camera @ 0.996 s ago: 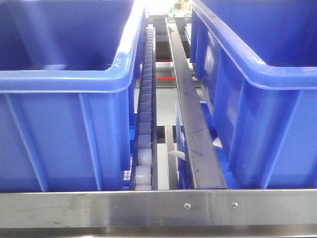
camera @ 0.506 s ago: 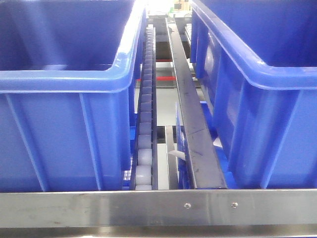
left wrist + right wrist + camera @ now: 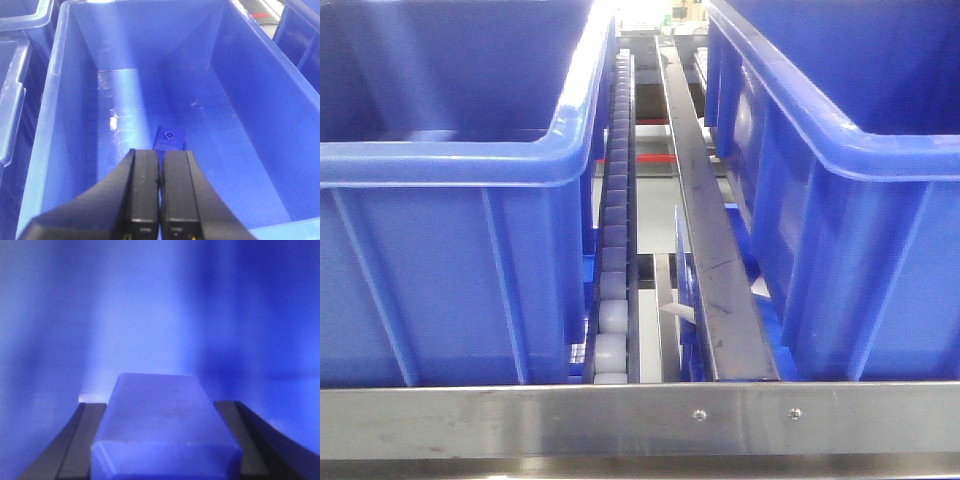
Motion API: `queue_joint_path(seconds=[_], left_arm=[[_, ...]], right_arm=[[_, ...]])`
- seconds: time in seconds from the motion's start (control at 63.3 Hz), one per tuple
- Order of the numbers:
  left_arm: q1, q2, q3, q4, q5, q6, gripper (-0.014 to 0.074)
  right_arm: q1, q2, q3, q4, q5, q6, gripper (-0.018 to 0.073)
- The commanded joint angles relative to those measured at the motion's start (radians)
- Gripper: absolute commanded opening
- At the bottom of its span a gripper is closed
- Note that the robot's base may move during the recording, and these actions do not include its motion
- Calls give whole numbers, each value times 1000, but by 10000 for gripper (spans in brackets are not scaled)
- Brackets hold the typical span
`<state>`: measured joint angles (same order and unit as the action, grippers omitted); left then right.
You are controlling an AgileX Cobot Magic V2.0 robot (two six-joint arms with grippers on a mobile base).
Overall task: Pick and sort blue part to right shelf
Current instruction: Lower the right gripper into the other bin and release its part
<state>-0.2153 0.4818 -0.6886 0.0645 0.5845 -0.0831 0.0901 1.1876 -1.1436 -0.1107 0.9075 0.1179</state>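
Two large blue bins sit on the right shelf, one left, one right. One white roller track runs between them. The near front rail shows two screws. Two blue parts appear: one small block, one larger block.

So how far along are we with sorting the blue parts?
One small blue part already lies on the floor of the bin under the left gripper, which is shut and empty. In hand: the right gripper sits around a blue block, blue plastic close behind it. Left: letting go isn't shown yet. The front view shows only the shelf's rail and bins.
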Motion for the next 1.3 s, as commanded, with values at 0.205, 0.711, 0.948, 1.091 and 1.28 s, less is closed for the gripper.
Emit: queue_joint_path(seconds=[0.205, 0.711, 0.948, 1.091, 1.28], left_arm=[[-1, 4, -25, 1, -75, -2, 134], [-1, 4, -25, 1, -75, -2, 134], [-1, 4, -25, 1, -75, -2, 134], [-1, 2, -25, 1, -71, -2, 134], [-1, -66, -25, 10, -36, -2, 134]], right_arm=[[-68, 230, -47, 60, -193, -178, 215], [-68, 475, -47, 46, -358, -178, 216], [-68, 477, -47, 45, -349, -178, 467], [-68, 475, -47, 42, -338, -178, 610], [-68, 461, -78, 42, -283, -178, 608]])
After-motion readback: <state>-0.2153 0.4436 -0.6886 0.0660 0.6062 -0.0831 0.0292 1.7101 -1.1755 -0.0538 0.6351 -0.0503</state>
